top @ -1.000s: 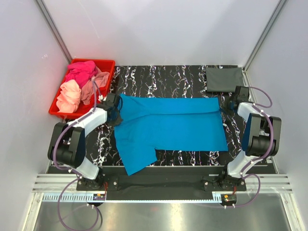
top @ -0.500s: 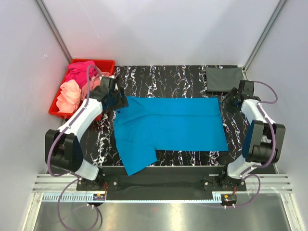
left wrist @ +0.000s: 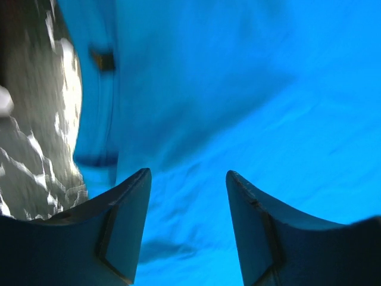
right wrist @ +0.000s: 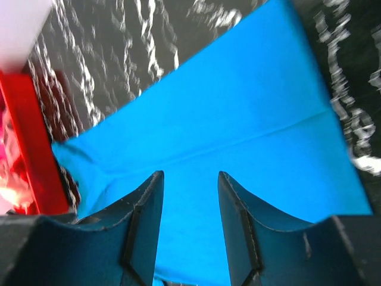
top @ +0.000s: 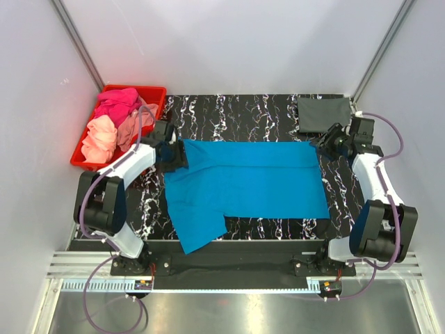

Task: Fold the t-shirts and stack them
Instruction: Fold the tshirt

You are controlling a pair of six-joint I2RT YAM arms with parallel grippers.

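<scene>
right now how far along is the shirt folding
Done: one dark grey t-shirt lies folded at the far right corner. In hand: the blue t-shirt lies spread out, the left gripper and right gripper open over its far corners. Left: the pink shirt and peach shirt heaped in the red bin.

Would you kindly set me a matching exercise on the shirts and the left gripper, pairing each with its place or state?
Column one:
1. blue t-shirt
2. dark grey t-shirt
3. hot pink t-shirt
4. left gripper

Column two:
A. folded, at the far right corner of the table
B. lying in the red bin
C. spread out across the middle of the table
D. open with nothing between the jaws, over blue cloth

Pairs: 1-C, 2-A, 3-B, 4-D.
</scene>
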